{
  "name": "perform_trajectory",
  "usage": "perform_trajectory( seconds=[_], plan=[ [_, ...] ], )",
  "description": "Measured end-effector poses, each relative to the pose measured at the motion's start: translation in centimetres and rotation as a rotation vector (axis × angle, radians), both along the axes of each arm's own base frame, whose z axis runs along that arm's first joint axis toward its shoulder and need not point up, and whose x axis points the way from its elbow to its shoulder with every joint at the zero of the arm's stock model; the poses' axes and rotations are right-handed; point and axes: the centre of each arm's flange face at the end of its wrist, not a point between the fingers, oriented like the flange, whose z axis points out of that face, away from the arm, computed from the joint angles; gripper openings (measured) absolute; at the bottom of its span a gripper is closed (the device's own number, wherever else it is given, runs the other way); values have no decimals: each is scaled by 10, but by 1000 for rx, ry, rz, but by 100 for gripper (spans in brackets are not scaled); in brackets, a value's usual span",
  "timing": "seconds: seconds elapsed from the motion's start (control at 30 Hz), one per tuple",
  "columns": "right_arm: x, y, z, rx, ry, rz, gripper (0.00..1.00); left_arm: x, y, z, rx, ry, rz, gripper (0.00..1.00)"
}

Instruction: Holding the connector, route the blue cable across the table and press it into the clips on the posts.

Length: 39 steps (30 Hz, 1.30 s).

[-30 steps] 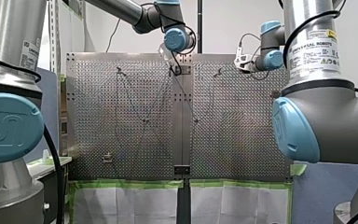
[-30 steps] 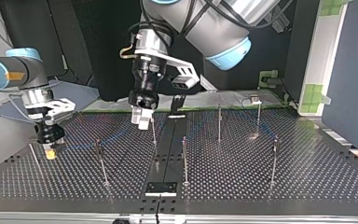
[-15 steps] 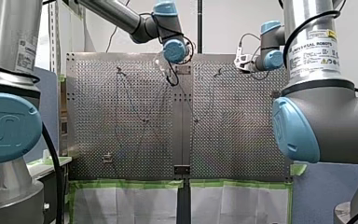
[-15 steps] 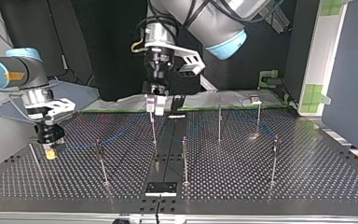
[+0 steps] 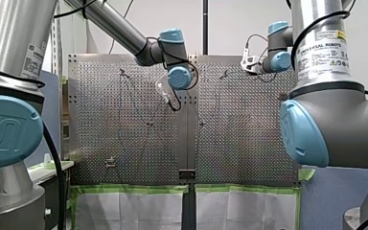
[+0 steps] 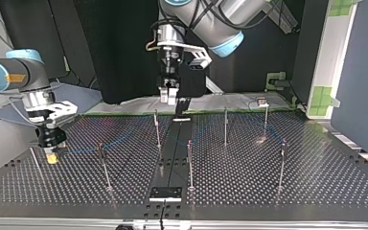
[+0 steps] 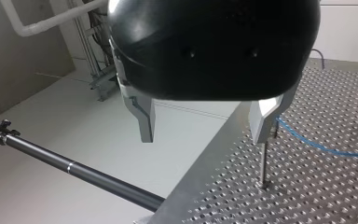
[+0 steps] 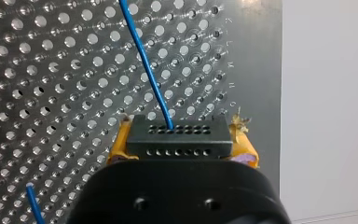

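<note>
The right gripper (image 6: 51, 154) clenches the connector (image 8: 177, 136) at the top view's lower left, and the blue cable (image 8: 149, 70) trails toward the middle. The left gripper (image 7: 204, 133) hangs spread and empty. The posts (image 6: 225, 125) at the right already have the cable running to them, so most of the clipping seems done.

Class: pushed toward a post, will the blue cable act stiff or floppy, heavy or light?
Probably floppy: the blue cable is thin and curves loosely over the table. Likely light, so it should follow the connector in my right gripper.
</note>
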Motion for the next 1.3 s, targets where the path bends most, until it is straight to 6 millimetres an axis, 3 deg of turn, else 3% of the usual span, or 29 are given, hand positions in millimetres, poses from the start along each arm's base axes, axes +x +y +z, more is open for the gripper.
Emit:
perform_trajectory(
  seconds=[1.3],
  plan=[
    [0,0,0,0,0,0,0,-58,53,-109,18,-2,-1,100]
  ],
)
